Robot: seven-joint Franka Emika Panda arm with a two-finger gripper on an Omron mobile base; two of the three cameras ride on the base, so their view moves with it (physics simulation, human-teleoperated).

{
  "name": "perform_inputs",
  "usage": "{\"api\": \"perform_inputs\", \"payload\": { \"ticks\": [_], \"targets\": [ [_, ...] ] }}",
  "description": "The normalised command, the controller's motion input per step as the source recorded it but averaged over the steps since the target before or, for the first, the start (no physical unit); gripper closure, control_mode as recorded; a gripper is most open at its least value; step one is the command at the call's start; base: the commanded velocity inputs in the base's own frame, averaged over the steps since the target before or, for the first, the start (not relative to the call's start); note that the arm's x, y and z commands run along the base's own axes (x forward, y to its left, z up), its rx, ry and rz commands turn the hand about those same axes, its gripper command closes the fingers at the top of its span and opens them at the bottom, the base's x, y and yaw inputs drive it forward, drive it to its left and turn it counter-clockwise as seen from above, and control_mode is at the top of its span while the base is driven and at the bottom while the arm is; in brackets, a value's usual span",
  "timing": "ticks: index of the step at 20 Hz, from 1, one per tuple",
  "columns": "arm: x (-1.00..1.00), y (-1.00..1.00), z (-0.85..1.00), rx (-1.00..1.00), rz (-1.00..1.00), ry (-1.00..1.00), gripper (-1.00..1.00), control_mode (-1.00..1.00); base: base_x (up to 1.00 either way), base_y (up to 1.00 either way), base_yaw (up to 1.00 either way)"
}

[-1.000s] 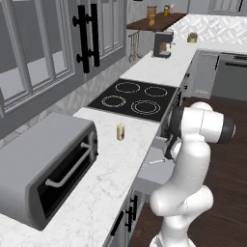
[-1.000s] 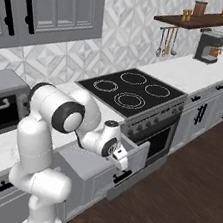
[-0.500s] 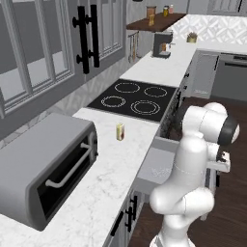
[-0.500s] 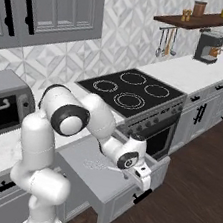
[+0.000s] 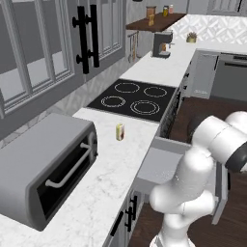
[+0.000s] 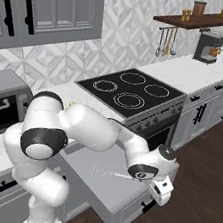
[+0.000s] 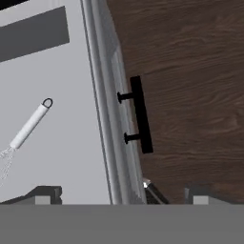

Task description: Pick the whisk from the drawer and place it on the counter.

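The drawer (image 6: pixel 103 184) stands pulled out from the cabinets, a shallow grey box with a black bar handle (image 7: pixel 141 114) on its front panel. The whisk (image 7: pixel 27 127) lies flat on the drawer floor, its slim handle with an end ring pointing toward the front and its wire head (image 7: pixel 5 161) at the frame's left edge. In the right base view the whisk (image 6: pixel 107 172) lies mid-drawer. My gripper (image 7: pixel 124 195) hangs open over the drawer's front edge, one finger inside and one outside, holding nothing. The white marble counter (image 5: pixel 108 166) runs alongside.
A toaster oven (image 5: pixel 43 169) sits on the counter at left, a small yellow-white bottle (image 5: pixel 120 131) beyond it, then the black cooktop (image 5: pixel 135 99). A coffee machine (image 5: pixel 163 44) stands far back. Dark wooden floor (image 6: pixel 201 182) lies in front of the drawer.
The drawer has slid much farther out of the cabinet. My hand moved outward with its front panel, away from the counter.
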Motion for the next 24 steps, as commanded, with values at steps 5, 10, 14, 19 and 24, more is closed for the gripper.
{"api": "perform_inputs", "payload": {
  "ticks": [5,10,14,19,24],
  "targets": [
    [0.06,0.99,0.61,0.04,-0.30,0.27,-1.00,-1.00,0.00,0.00,0.00],
    [0.15,0.92,0.21,0.14,-0.28,0.35,-1.00,-1.00,0.00,0.00,0.00],
    [0.05,0.65,-0.24,0.25,-0.21,-0.02,-1.00,-1.00,0.00,0.00,0.00],
    [0.58,0.05,-0.09,0.11,-0.09,-0.02,-1.00,-1.00,0.00,0.00,0.00],
    [0.69,-0.11,-0.33,0.00,0.00,0.03,-1.00,-1.00,0.00,0.00,0.00]
  ]
}}
